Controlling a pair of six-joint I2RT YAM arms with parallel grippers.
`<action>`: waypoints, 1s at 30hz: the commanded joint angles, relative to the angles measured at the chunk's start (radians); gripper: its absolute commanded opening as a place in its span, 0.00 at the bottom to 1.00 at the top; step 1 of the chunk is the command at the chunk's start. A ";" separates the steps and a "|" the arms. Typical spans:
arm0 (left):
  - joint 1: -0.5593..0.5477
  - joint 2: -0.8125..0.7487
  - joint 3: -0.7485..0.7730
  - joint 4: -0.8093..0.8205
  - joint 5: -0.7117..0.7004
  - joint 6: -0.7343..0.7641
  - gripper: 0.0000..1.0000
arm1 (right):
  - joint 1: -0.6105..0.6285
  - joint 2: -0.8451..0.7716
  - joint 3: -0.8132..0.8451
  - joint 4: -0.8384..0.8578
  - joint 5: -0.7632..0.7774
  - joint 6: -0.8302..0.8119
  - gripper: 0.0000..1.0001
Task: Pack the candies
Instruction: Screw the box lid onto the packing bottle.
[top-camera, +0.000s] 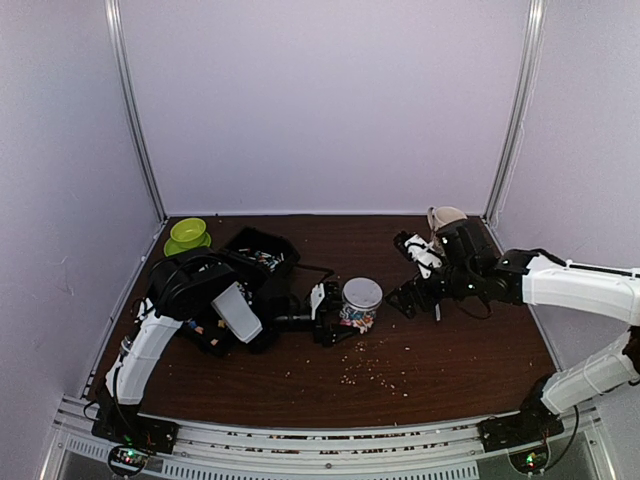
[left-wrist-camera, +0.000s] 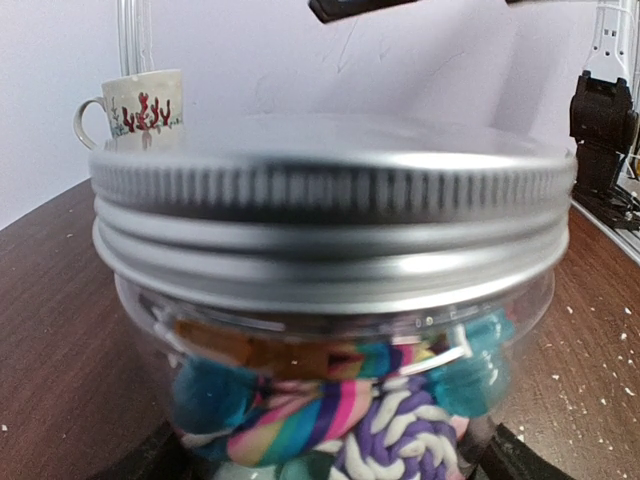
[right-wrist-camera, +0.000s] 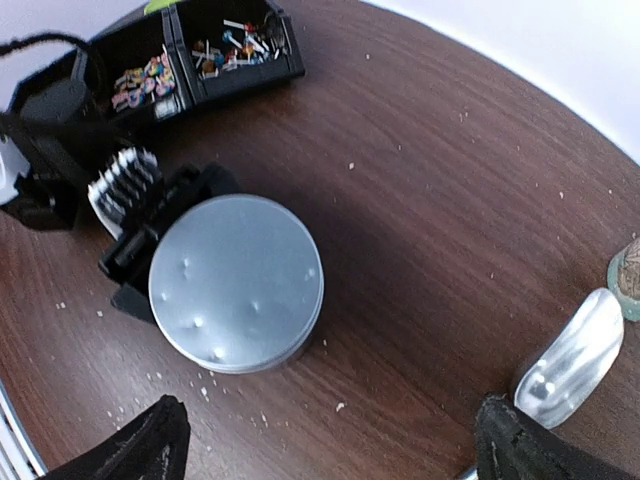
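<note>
From above, the jar (top-camera: 360, 300) stands mid-table with its silver lid (top-camera: 361, 291) on. The left gripper (top-camera: 328, 315) reaches in from its 9 o'clock and the right gripper (top-camera: 413, 275) hangs apart at its 3 o'clock. The likeliest trouble, as I judge it, is a twist on the lid that drags the whole jar round or skids it over the crumbs (top-camera: 375, 372), since only a side clasp steadies it. The left wrist view is filled by the jar, with the candies (left-wrist-camera: 330, 420) heaped behind the clear wall under the threaded lid. The dark fingers (left-wrist-camera: 150, 462) hug the base at 7 and 5 o'clock — spread wide, yet seemingly pressed against the jar, so I read this gripper as grasping it. A smooth round wall could slip in such a hold. The right wrist view looks straight down on the lid; the right gripper's jaws, at 7 and 5 o'clock of the frame, stand fully parted and touch nothing — empty. More candies lie in the black bin (right-wrist-camera: 245, 82) at the lid's 11 o'clock, where a careless swing could scatter them.
</note>
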 joint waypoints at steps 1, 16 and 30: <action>0.024 0.018 -0.023 -0.051 0.008 -0.022 0.81 | -0.032 0.046 0.068 0.136 -0.084 0.043 1.00; 0.024 0.027 -0.010 -0.063 0.026 -0.028 0.81 | -0.119 0.390 0.337 0.212 -0.472 0.150 0.95; 0.025 0.032 0.004 -0.082 0.034 -0.027 0.81 | -0.153 0.510 0.395 0.153 -0.556 0.157 0.55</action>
